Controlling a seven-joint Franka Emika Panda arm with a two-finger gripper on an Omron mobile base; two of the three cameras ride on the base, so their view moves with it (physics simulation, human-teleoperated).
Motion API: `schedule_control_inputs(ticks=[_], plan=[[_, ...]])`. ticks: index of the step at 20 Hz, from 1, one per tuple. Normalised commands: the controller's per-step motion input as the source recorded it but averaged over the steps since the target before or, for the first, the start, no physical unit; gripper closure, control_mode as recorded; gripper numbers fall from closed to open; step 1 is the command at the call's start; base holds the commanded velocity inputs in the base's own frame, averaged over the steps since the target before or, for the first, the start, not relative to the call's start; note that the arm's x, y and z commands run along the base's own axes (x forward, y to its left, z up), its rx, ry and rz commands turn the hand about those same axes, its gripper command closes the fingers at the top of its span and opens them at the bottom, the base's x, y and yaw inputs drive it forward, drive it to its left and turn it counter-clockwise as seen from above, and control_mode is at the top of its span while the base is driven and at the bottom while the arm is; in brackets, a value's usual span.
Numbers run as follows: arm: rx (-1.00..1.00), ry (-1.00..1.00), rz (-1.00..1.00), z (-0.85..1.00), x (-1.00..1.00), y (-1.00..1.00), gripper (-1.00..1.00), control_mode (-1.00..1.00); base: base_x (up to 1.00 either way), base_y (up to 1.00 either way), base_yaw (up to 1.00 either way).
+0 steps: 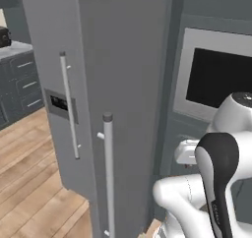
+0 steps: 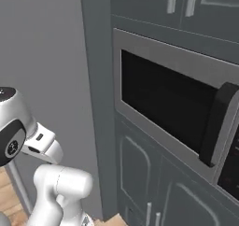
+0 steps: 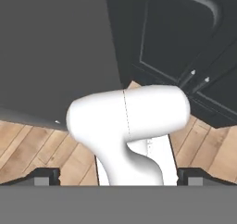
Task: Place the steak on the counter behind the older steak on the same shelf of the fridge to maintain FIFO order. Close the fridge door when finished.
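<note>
Wooden plank floor point(image 3: 28, 144) lies under the hand, bare on both sides of the frame. The pincer point(image 3: 118, 177) points down at it with its jaws spread wide, the dark fingertips point(image 3: 46, 177) at opposite bottom corners and nothing between them. Just past the hand, the lower edge of the fridge point(image 3: 55, 47) meets the floor, with dark cabinet doors point(image 3: 185, 42) beside it to the right. From the left base view the arm is folded low at the right, close to the fridge point(image 1: 123, 84) but apart from it. The fridge door point(image 1: 128, 109) is shut and flush, and its vertical bar handle point(image 1: 108, 173) is on the side away from the arm. The second door, further left, has its own bar handle point(image 1: 69, 109) and a small dark display panel point(image 1: 59, 103). Open floor point(image 1: 29, 183) runs left of the fridge. A built-in microwave point(image 2: 163, 103) sits right of the fridge, its dark handle point(image 2: 217, 122) sticking out, with lower cabinets point(image 2: 140, 173) beneath and upper cabinets point(image 2: 186, 1) above. Far left, well away, is the counter point(image 1: 15, 49) over dark drawers point(image 1: 24, 84), with a dark appliance point(image 1: 4, 36) on top.
</note>
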Motion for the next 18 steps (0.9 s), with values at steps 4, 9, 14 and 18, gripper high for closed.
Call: schedule_control_inputs(ticks=[4,9,14,18], plan=[[0.0,0.0,0.0,0.0,0.0,0.0,-1.0,1.0,0.32,-0.12,0.54],[0.0,0.0,0.0,0.0,0.0,0.0,-1.0,1.0,0.6,-0.13,0.52],[0.0,0.0,0.0,0.0,0.0,0.0,-1.0,1.0,0.58,0.0,0.45],[0.0,0.0,0.0,0.0,0.0,0.0,-1.0,1.0,0.39,0.0,0.27]])
